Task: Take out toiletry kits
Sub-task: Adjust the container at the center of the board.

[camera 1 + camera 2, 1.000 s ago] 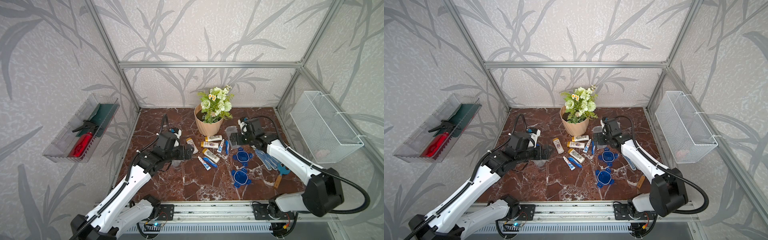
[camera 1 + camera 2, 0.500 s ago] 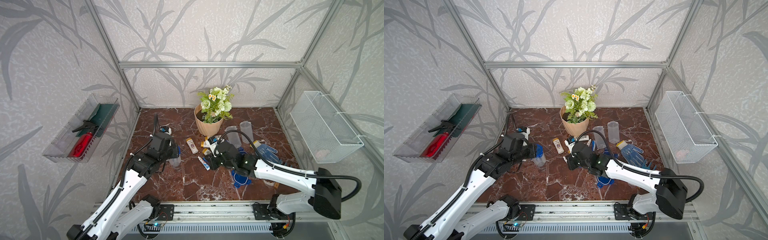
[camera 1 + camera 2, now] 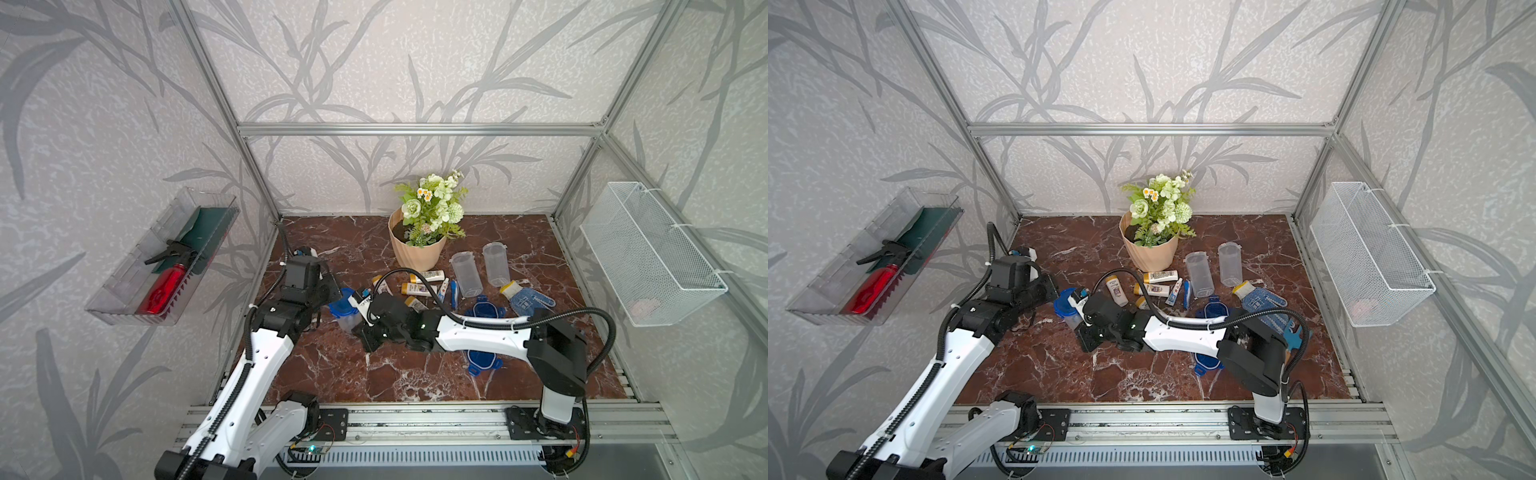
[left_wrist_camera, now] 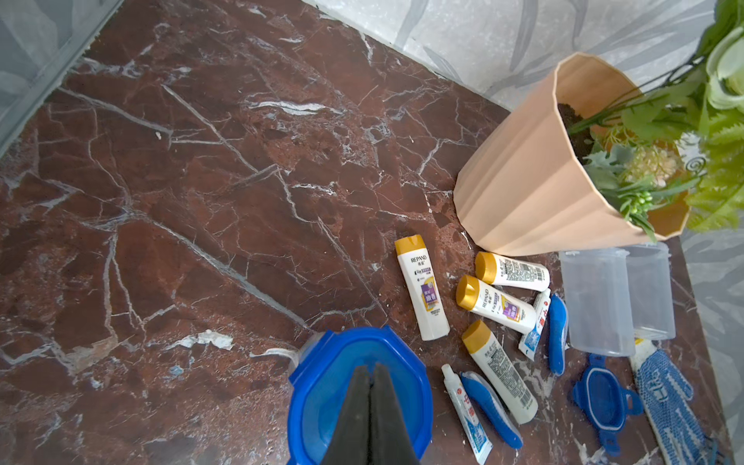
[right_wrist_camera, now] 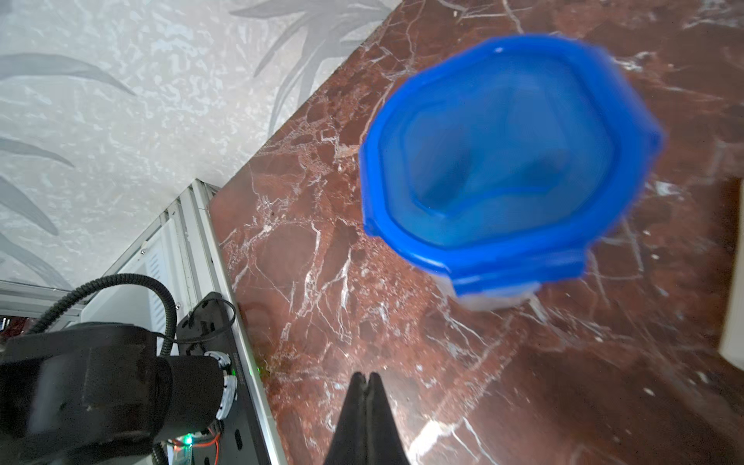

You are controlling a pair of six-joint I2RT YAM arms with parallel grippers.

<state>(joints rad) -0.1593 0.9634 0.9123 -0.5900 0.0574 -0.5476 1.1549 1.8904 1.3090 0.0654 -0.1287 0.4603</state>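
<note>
Kits (image 3: 427, 275) before pot (image 3: 417, 254), jars (image 3: 466, 274) to R

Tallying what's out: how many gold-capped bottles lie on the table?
4. One bottle lies alone; three more cluster beside the flowerpot. The lidded jar may hide others.

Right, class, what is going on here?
Two robot arms are emptying toiletry jars. Two clear jars lie open and empty beside the flower pot, with bottles, tubes and toothbrushes spread on the table. A third jar stands lidded; the left gripper, shut, is at its blue lid, and the right gripper, also shut and empty, is beside it.
</note>
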